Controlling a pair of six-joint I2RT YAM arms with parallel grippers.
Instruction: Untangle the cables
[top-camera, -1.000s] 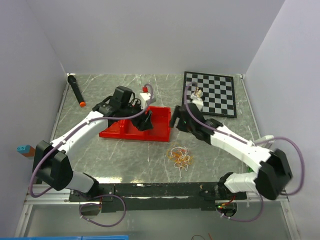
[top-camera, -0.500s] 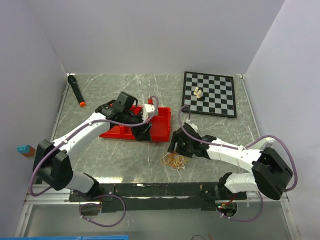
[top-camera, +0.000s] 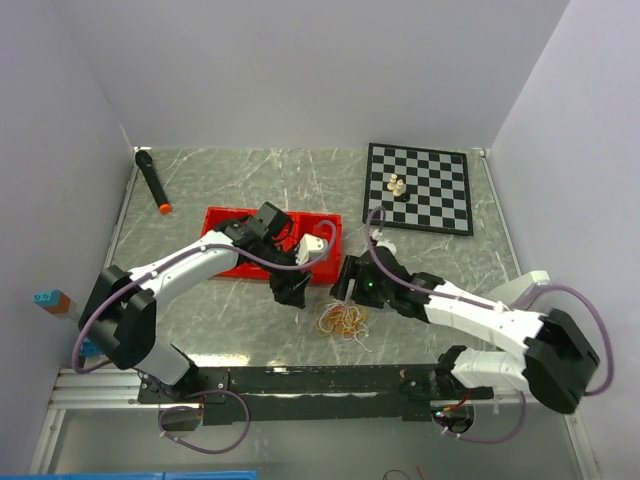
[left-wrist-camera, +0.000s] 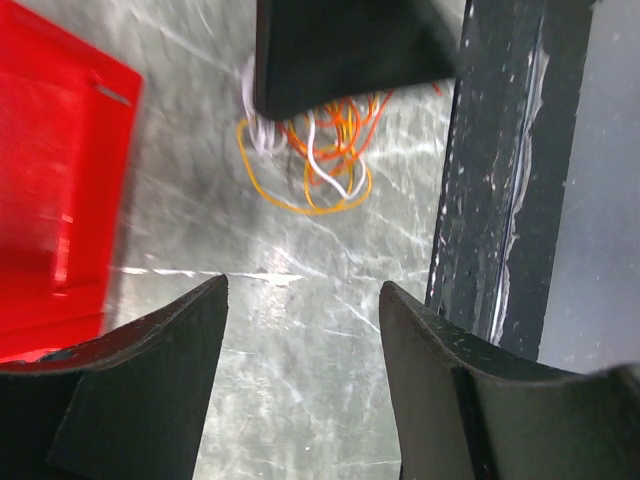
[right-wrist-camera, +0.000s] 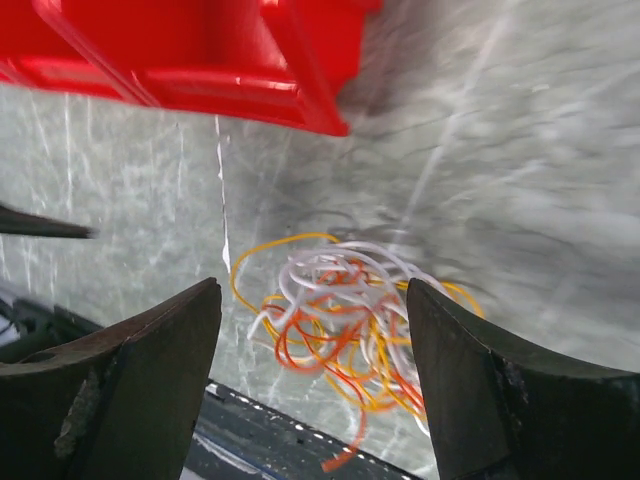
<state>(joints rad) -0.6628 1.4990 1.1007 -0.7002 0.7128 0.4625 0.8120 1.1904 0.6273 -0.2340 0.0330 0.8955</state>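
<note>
So this looks like the reach-in stage, nothing grabbed yet. The cables (top-camera: 345, 320) sit in one small loopy clump of orange, yellow, red and white on the tabletop (top-camera: 230, 330), just in front of the red tray (top-camera: 225, 222). The left tool (top-camera: 293, 291) hangs just left of the clump and the right tool (top-camera: 346, 287) over its far side, both with jaws apart and empty.

My guess for the next move: each pinches a different strand (ideally an outer loop, like that yellow one sticking out) and they pull away from each other.

Hard part is telling what's what. From above the strands blur into one blob, the right wrist view is smeared, and in the left wrist view a dark block (left-wrist-camera: 350, 50) covers the clump's top. A couple of loose ends I can pick out.
</note>
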